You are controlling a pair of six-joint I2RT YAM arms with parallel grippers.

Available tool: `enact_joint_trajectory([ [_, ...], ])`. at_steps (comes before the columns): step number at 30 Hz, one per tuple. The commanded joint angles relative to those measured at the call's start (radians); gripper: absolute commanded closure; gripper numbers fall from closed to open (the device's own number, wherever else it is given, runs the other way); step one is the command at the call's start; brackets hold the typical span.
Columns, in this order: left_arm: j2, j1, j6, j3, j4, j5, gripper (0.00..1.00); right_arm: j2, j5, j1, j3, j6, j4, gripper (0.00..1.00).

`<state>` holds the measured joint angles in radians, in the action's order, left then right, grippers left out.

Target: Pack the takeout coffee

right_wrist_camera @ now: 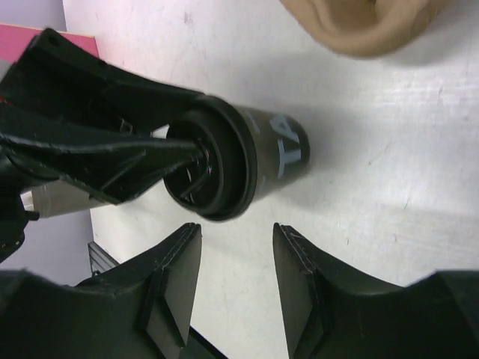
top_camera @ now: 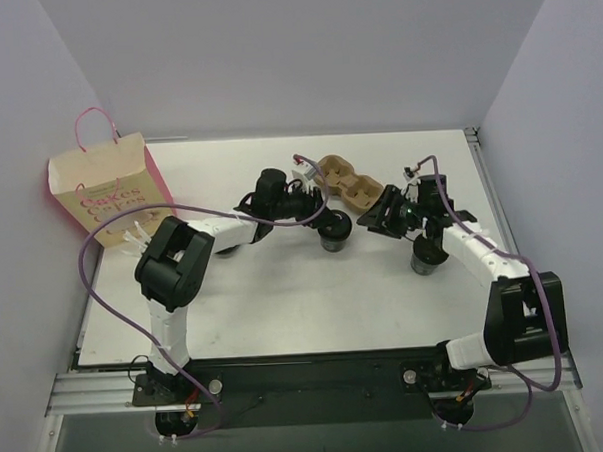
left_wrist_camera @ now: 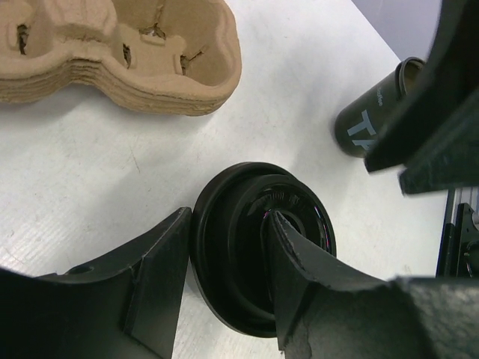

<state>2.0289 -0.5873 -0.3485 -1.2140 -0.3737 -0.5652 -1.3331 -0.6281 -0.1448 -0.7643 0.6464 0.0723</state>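
Nearest, on the right of the white tabletop: a dark round cup with white letters, standing up, touched by nothing.

A bit farther, near the middle: the small round greyish paper cup with a black plastic lid, also standing up, not inside any bag. Pinched at the lid by the left fingers, one on the outside of the rim, the other on top of the lid.

Just to the right of that cup: the right fingers, spread apart, holding nothing, tips close to the cup but not touching.

Just behind: a stack of brown cardboard cup trays, lying flat.

Far off on the left: a tan paper bag with pink sides and pink handles, standing up, well apart from the cup with the lid.
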Motion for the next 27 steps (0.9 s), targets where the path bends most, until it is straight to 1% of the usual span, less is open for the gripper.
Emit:
enact_joint_trajectory([
  [1, 0.177, -0.016, 0.21, 0.042, 0.579, 0.039, 0.47, -0.135, -0.068, 0.03, -0.133, -0.12, -0.109, 0.57],
  [2, 0.182, -0.016, 0.218, 0.028, 0.611, 0.039, 0.47, -0.153, -0.076, 0.034, -0.156, -0.129, -0.115, 0.59],
  [4, 0.186, -0.013, 0.235, 0.008, 0.624, 0.036, 0.47, -0.204, -0.128, 0.042, -0.179, -0.151, -0.118, 0.6],
  [5, 0.186, -0.011, 0.236, -0.002, 0.628, 0.025, 0.47, -0.219, -0.131, 0.047, -0.194, -0.151, -0.12, 0.63],
  [7, 0.192, -0.003, 0.244, -0.009, 0.631, 0.013, 0.47, -0.245, -0.127, 0.05, -0.204, -0.157, -0.12, 0.64],
  [9, 0.194, 0.001, 0.249, -0.009, 0.627, -0.002, 0.47, -0.265, -0.137, 0.051, -0.219, -0.154, -0.106, 0.64],
  [12, 0.201, 0.003, 0.252, -0.016, 0.628, -0.021, 0.47, -0.304, -0.217, 0.05, -0.239, -0.146, -0.08, 0.64],
  [15, 0.212, 0.004, 0.247, -0.022, 0.63, -0.012, 0.47, -0.328, -0.265, 0.051, -0.262, -0.125, -0.013, 0.64],
  [17, 0.215, 0.006, 0.244, -0.025, 0.63, -0.001, 0.47, -0.357, -0.303, 0.051, -0.286, -0.113, -0.002, 0.65],
  [22, 0.214, 0.012, 0.236, -0.024, 0.622, 0.013, 0.47, -0.39, -0.312, 0.05, -0.311, -0.105, 0.006, 0.66],
  [27, 0.221, 0.015, 0.224, -0.032, 0.619, 0.03, 0.47, -0.432, -0.338, 0.047, -0.317, -0.079, 0.047, 0.7],
])
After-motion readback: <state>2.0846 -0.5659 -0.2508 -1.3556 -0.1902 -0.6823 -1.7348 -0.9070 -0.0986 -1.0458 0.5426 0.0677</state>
